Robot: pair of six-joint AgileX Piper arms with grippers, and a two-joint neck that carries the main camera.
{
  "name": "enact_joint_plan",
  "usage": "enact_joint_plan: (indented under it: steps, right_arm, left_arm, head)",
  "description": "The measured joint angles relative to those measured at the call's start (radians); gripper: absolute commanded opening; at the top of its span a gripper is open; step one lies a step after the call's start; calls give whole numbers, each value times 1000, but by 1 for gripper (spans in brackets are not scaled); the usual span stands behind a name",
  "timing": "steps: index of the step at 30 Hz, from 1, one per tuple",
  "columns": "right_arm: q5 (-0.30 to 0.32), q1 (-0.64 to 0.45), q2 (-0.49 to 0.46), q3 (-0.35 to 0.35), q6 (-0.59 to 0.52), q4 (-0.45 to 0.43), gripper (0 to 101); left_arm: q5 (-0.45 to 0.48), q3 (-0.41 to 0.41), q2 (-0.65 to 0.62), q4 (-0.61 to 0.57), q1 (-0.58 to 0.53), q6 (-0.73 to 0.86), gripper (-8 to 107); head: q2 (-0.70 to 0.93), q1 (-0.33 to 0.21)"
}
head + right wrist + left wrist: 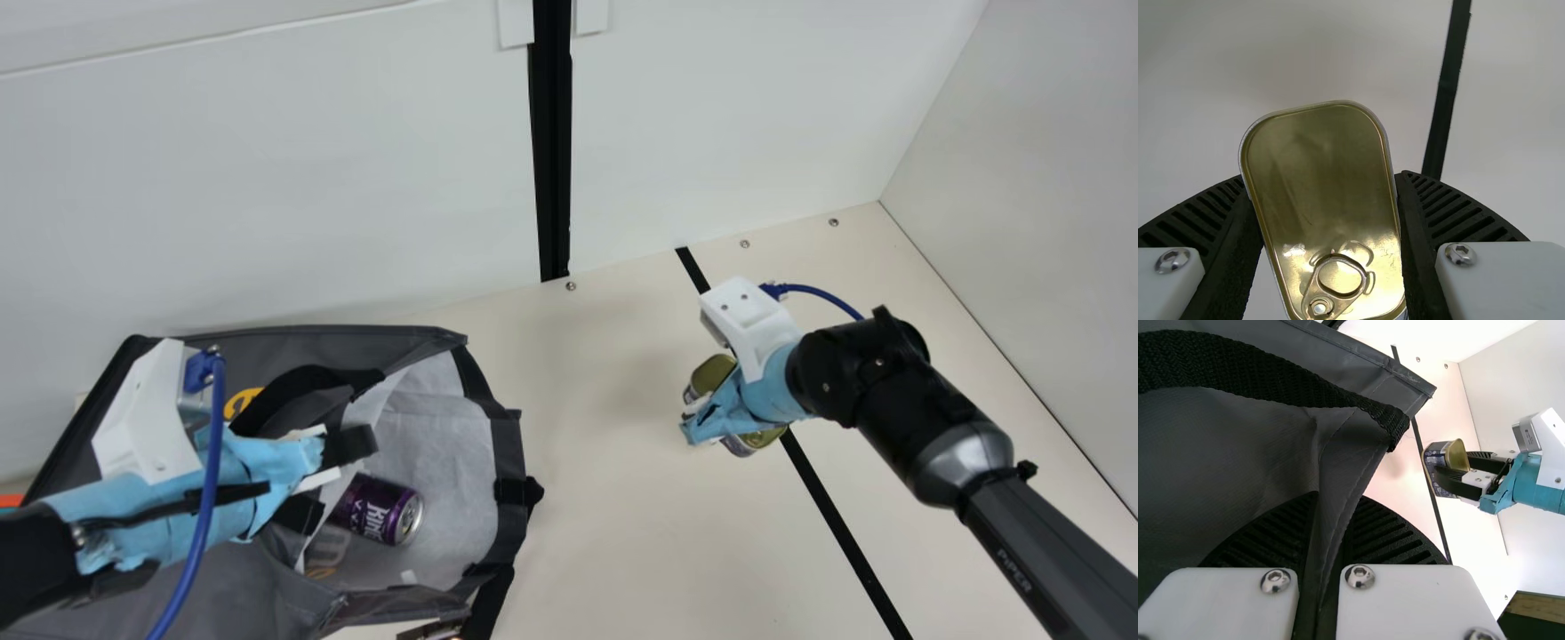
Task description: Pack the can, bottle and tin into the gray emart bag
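My left gripper (pixel 1331 510) pinches a fold of the gray fabric bag (pixel 509 453), the purple metal can (pixel 378 510) inside. My right, parted just tin-wide, grips the gold-lidded rectangular metal tin (pixel 1325 200) over the cream table (pixel 622 533); I'd clear the rim (snagging's likely), then lower gently.

The cream table (pixel 605 533) bears the gray emart bag (pixel 222 591) and a black strip (pixel 831 511).

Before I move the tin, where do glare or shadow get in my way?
Right wrist view: bright glare on the tin around its ring-pull. Left wrist view: the table looks almost washed out next to the dark bag. Main view: a soft shadow on the table beside the tin.
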Motion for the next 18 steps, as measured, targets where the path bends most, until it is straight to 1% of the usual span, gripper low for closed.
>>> enact_joint_plan:
  steps: [10, 18]
  right_arm:
    - [10, 101, -4, -3, 0, -3, 0]
    - [13, 174, -19, 12, -4, 3, 0]
  left_arm:
    - [0, 0, 0, 0, 0, 0, 10]
    - [0, 0, 0, 0, 0, 0, 10]
  head:
    - [0, 0]
    - [0, 0]
